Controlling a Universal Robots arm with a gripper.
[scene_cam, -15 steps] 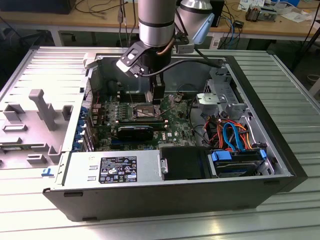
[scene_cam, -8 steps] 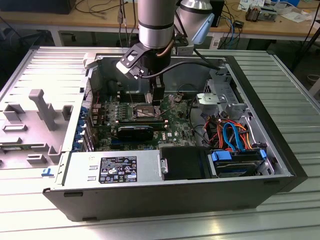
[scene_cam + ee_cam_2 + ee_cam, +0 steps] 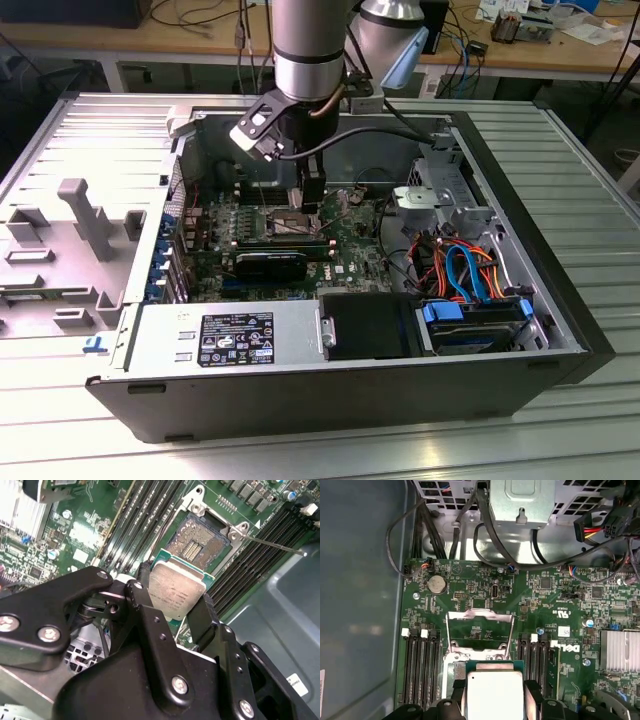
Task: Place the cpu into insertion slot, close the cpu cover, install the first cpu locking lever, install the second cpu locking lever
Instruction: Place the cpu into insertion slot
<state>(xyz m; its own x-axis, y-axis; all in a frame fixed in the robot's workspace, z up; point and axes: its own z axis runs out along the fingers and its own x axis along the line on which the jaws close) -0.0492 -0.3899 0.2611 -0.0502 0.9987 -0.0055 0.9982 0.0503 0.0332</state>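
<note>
Gripping the cpu [image 3: 176,587] in our tool [image 3: 172,600], we hover above the open insertion slot [image 3: 200,540]. Placement, we judge, demands square alignment.

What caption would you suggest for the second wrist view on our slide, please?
Gripper holds the cpu between its fingers, near the uncovered insertion slot.
</note>
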